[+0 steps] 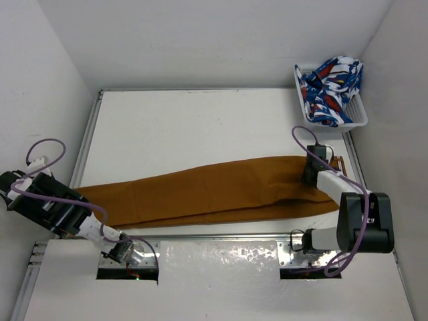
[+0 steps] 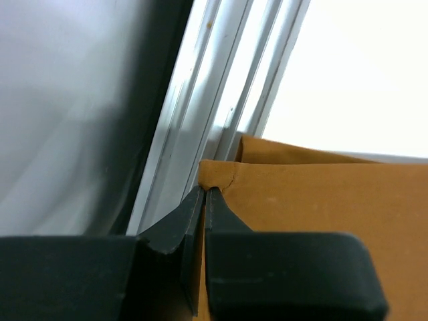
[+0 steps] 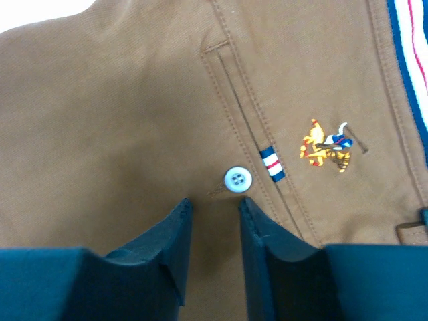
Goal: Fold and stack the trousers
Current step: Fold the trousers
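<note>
The left tool (image 2: 204,192) is pressed together right at the hem corner of the trousers (image 1: 214,190), can't tell if it's got fabric. They lie flat across the surface (image 1: 200,127) from 9 to 3 o'clock. The right tool (image 3: 214,204) sits spread over the waist end, with a pale button (image 3: 237,179) at its 12 o'clock.

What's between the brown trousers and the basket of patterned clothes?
Only bare white table, crossed by the right arm's purple cable; the top view shows it between the trousers and basket.
</note>
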Controlling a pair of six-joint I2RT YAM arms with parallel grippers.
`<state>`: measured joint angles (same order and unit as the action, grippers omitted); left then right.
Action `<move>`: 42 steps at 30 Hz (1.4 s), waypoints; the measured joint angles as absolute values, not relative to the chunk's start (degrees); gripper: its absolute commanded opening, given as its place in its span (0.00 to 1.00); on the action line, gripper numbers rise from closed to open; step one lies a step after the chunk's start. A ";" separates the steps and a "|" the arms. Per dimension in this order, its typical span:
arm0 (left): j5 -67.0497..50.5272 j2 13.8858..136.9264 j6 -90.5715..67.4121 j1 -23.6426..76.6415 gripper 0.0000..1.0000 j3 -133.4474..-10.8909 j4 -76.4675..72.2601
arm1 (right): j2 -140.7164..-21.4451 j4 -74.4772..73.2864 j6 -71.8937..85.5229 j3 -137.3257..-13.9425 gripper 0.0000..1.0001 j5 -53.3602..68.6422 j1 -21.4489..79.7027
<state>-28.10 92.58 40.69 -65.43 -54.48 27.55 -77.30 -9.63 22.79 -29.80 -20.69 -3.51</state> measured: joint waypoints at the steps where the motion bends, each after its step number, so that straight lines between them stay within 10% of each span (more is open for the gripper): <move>1: -28.05 92.68 40.91 -65.10 0.21 -54.74 27.62 | -77.60 -9.89 22.68 -30.15 0.36 -20.93 -3.51; 5: -27.09 93.10 42.13 -64.47 0.46 -56.42 28.01 | -79.33 -12.75 21.43 -32.95 0.48 -22.87 -3.51; 14: -26.39 85.67 45.78 -57.01 0.37 -61.98 38.87 | -71.35 -15.49 15.46 -41.01 0.44 -25.80 -0.14; 24: -13.93 77.45 51.81 -48.58 0.34 -39.09 43.66 | -76.53 -13.10 15.94 -40.95 0.32 -18.59 30.57; 42: 4.23 101.49 38.24 -27.57 0.34 -59.22 39.70 | -104.29 -8.78 23.57 -56.62 0.38 -11.27 22.55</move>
